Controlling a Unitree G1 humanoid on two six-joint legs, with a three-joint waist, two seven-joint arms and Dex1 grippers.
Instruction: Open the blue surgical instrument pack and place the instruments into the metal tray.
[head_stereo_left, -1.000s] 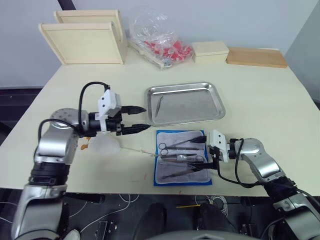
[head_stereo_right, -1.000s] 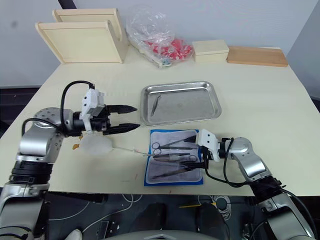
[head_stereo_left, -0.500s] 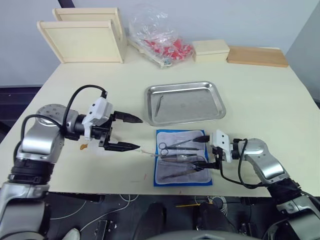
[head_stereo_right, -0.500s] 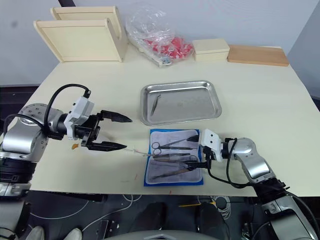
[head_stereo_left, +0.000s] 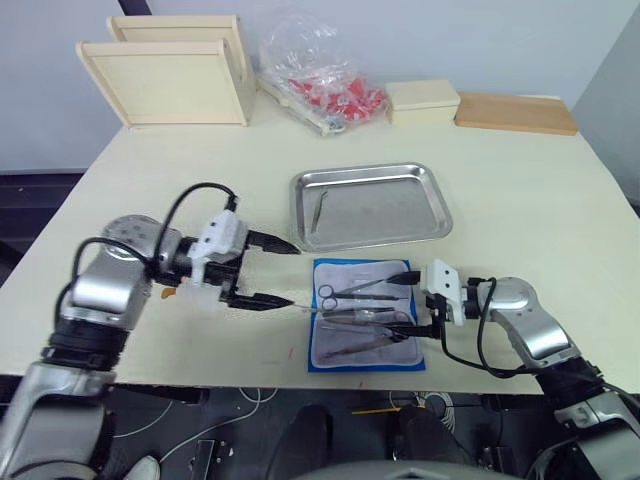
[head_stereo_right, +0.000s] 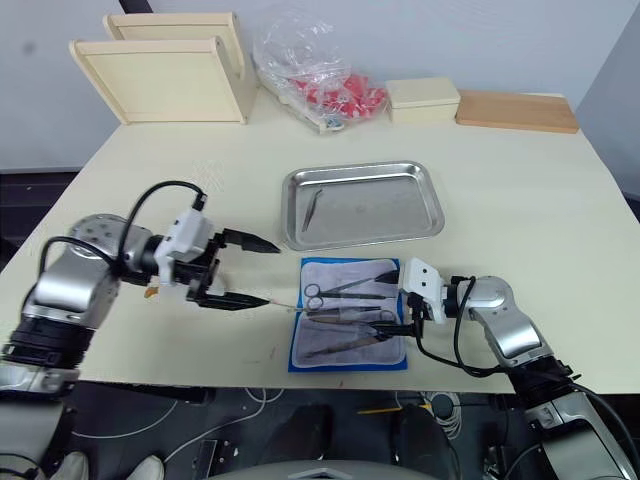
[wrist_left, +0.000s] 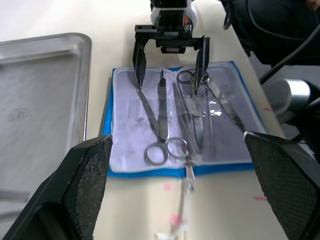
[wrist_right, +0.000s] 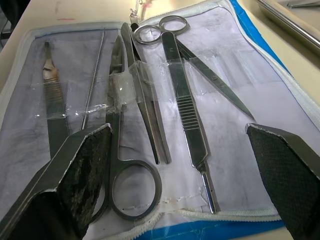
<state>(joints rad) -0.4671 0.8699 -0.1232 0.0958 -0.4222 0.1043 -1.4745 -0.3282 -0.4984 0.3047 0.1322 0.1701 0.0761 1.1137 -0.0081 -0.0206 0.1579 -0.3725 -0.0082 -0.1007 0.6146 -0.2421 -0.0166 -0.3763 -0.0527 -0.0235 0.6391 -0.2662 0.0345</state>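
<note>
Head view, pack: the blue surgical instrument pack (head_stereo_left: 364, 315) lies open on the table (head_stereo_left: 520, 200), just in front of the metal tray (head_stereo_left: 370, 205).
Head view, tray: holds one thin tool (head_stereo_left: 317, 212) at its left end.
Head view, left gripper (head_stereo_left: 283, 272): fingers spread wide, low over the table just left of the pack.
Head view, right gripper (head_stereo_left: 405, 298): fingers parted over the pack's right edge.
Left wrist view: the instruments (wrist_left: 170, 117) lie side by side on the pale lining.
Right wrist view: scissors (wrist_right: 197, 61), forceps and probes sit under clear pockets.
</note>
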